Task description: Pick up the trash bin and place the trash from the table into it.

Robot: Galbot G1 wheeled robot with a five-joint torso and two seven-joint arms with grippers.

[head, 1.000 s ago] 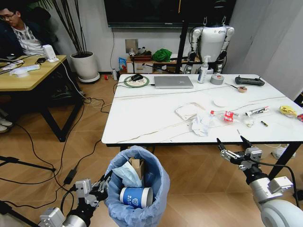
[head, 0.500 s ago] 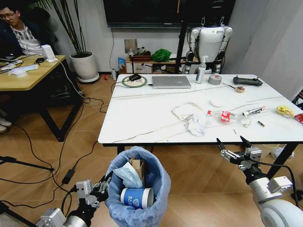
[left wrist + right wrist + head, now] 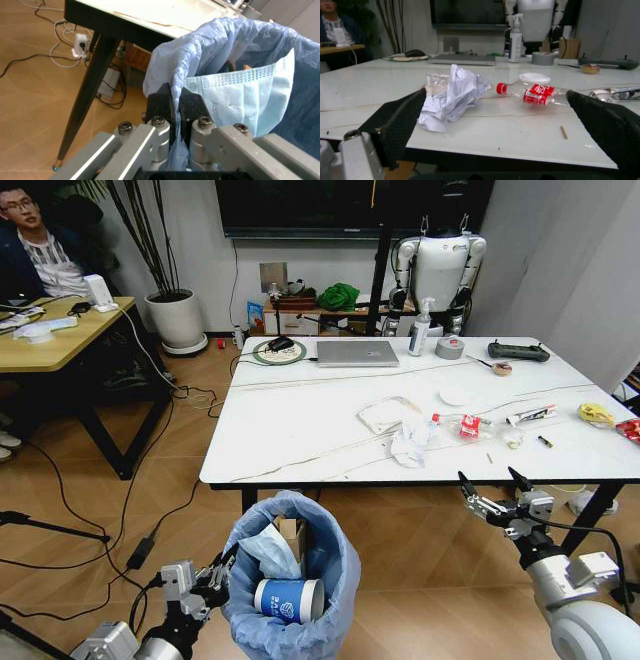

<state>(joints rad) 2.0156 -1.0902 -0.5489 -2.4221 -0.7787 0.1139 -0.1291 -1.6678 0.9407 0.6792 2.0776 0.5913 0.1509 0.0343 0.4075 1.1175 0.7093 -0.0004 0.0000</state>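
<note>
trash bin before table, bottle on table

The head camera has swung rightward, so the table sits further left in view.

The table before me carried a laptop, crumpled tissue, a red-capped bottle and wrappers.
</note>
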